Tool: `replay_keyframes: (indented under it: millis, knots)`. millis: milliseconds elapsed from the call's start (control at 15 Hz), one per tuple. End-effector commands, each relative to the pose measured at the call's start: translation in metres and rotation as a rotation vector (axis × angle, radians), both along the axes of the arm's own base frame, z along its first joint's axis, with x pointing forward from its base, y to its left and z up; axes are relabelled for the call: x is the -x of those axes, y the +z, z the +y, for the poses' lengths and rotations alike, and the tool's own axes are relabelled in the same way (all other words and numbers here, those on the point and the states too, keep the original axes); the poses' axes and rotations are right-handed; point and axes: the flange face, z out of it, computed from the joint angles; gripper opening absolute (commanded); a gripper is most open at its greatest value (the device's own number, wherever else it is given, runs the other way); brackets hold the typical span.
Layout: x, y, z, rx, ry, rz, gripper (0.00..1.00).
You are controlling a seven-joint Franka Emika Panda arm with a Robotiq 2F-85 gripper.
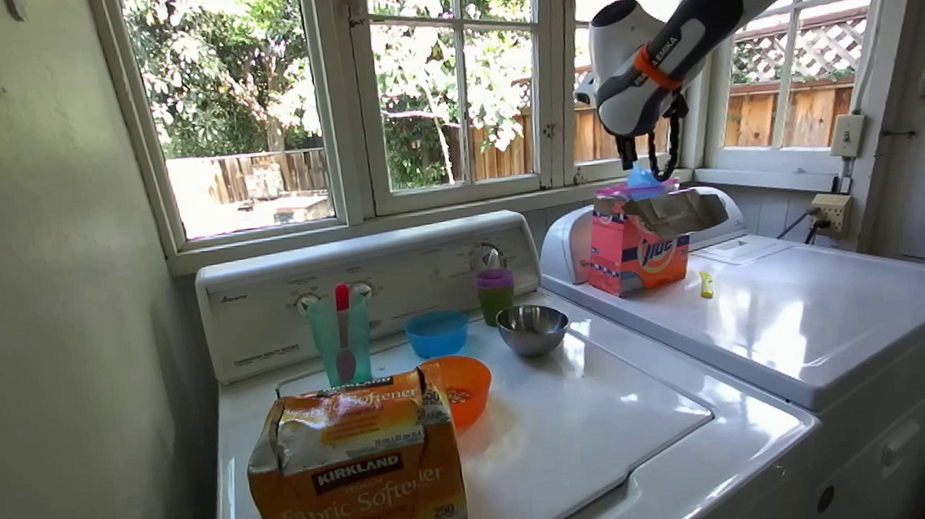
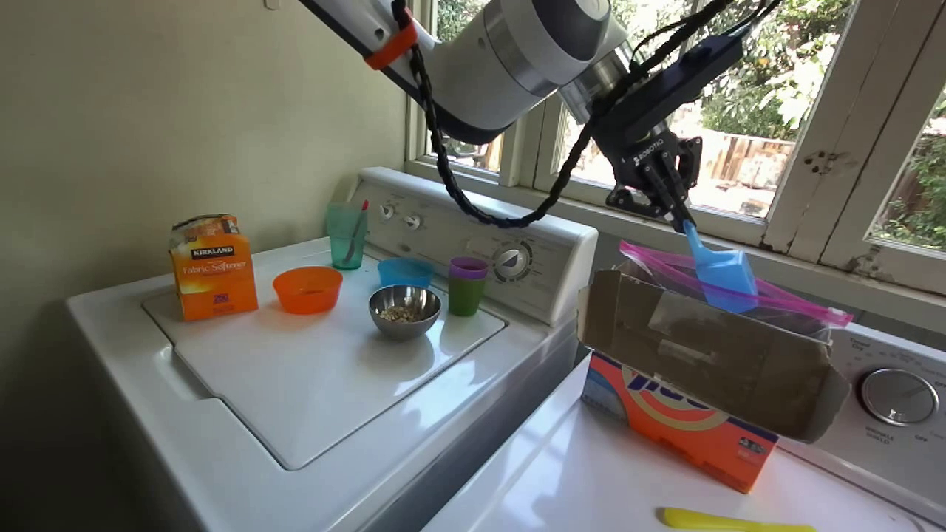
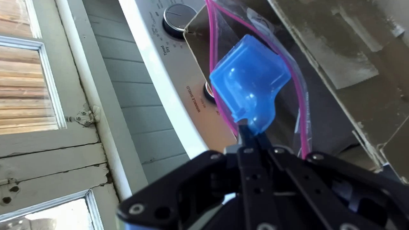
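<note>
My gripper is shut on the handle of a blue scoop. In the wrist view the fingertips pinch the handle's end, and the scoop's cup points away from them. The scoop is at the mouth of a clear bag with a pink zip, its lower part inside the opening. The bag stands in an open orange Tide box, whose cardboard flap hangs outward. In an exterior view the scoop shows just above the box. The bag's contents are hidden.
A yellow utensil lies by the box on the dryer. On the washer stand a steel bowl, orange bowl, blue bowl, stacked cups, teal cup and softener box. Windows rise behind.
</note>
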Motion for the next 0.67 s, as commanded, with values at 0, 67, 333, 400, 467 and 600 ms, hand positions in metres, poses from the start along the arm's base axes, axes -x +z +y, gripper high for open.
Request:
replay_keyframes:
  millis: [0, 67, 333, 400, 467, 600]
  knots:
    - [0.011, 0.002, -0.001, -0.019, -0.022, -0.018, 0.01]
    - [0.013, 0.001, -0.002, -0.04, -0.041, 0.0, 0.01]
    - [0.025, -0.003, -0.007, -0.101, -0.12, 0.085, 0.01]
    - [0.027, -0.003, -0.008, -0.114, -0.131, 0.092, 0.01]
    - [0.025, 0.001, -0.009, -0.102, -0.134, 0.052, 0.01]
    - [0.02, 0.009, -0.009, -0.08, -0.081, -0.019, 0.01]
